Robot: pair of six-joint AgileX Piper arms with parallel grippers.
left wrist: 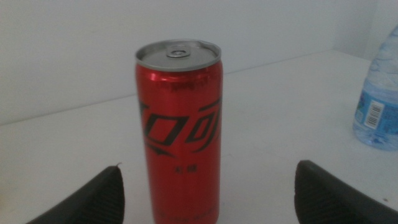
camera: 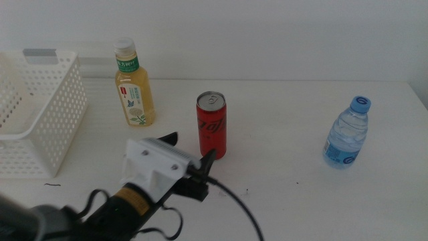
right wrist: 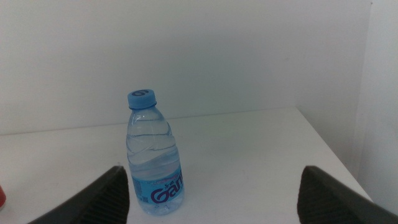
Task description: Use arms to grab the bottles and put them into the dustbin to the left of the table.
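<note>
White basket (camera: 40,114), two bottles (camera: 211,124)

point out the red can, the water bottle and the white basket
red can (left wrist: 179,134): left wrist view, middle of its red body
water bottle (right wrist: 154,158): right wrist view, clear body above the label
white basket (camera: 63,120): middle view, perforated side wall

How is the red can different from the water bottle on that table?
The red can is opaque metal with a flat silver top; the water bottle is clear plastic with a blue screw cap. The can is a straight, slim cylinder, while the bottle bulges and narrows to a neck. The can stands near the table's middle, right in front of the left gripper, whose jaws are open; the bottle stands far off to the right. Both stand upright on the white table.
</note>
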